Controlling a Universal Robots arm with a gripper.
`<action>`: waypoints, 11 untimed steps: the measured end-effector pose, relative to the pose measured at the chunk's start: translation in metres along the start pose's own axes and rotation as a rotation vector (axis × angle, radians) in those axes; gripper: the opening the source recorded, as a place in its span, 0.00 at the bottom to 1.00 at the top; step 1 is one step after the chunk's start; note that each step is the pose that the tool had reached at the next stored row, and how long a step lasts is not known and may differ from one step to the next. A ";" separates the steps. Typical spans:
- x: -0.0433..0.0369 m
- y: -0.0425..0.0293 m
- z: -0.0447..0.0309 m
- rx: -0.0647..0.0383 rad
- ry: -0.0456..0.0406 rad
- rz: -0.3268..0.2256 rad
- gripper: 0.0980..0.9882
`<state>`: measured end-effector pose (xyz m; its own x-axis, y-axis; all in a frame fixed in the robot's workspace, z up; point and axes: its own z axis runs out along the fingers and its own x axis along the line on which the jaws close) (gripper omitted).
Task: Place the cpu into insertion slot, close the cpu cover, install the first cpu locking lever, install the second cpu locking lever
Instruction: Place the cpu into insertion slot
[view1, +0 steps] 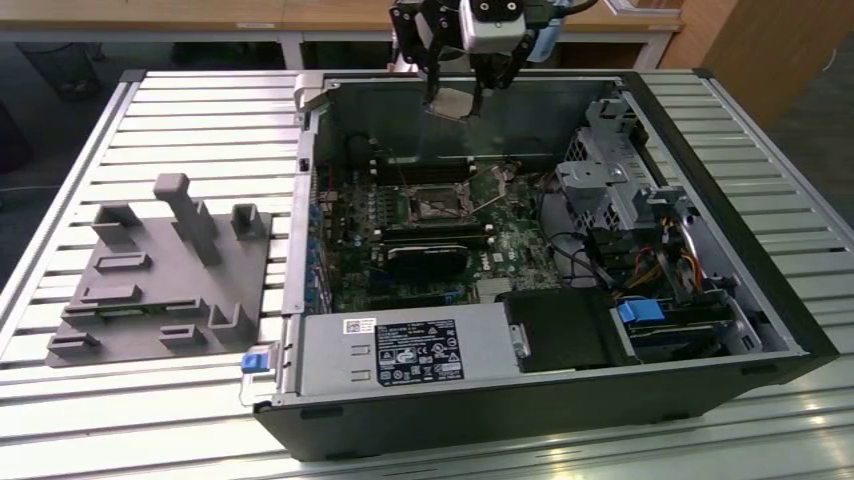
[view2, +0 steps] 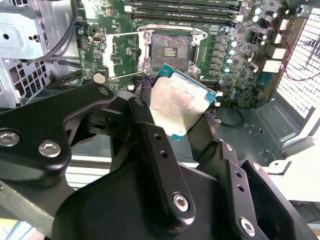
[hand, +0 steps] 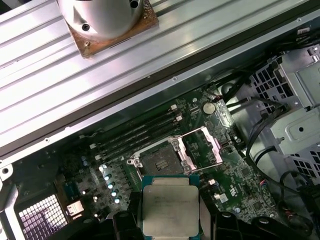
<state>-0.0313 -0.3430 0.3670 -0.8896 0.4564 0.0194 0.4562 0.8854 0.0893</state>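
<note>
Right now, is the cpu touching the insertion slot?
Apart. The exterior view shows the gripper holding the cpu in the air, well above the insertion slot.

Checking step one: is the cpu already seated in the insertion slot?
No, the tool holds the cpu clear of the empty insertion slot.

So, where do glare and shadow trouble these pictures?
In the second wrist view the cpu shines pale with glare while the black fingers holding it stay dark; in the exterior view the case is shaded inside.
</note>
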 end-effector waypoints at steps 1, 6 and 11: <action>0.0000 0.0000 0.0000 0.000 -0.0003 0.003 0.50; 0.0000 0.0000 0.0000 0.000 -0.0015 0.017 0.50; 0.0000 0.0000 0.0000 -0.001 -0.0029 0.032 0.50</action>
<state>-0.0313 -0.3430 0.3670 -0.8745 0.4846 0.0194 0.4843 0.8703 0.0893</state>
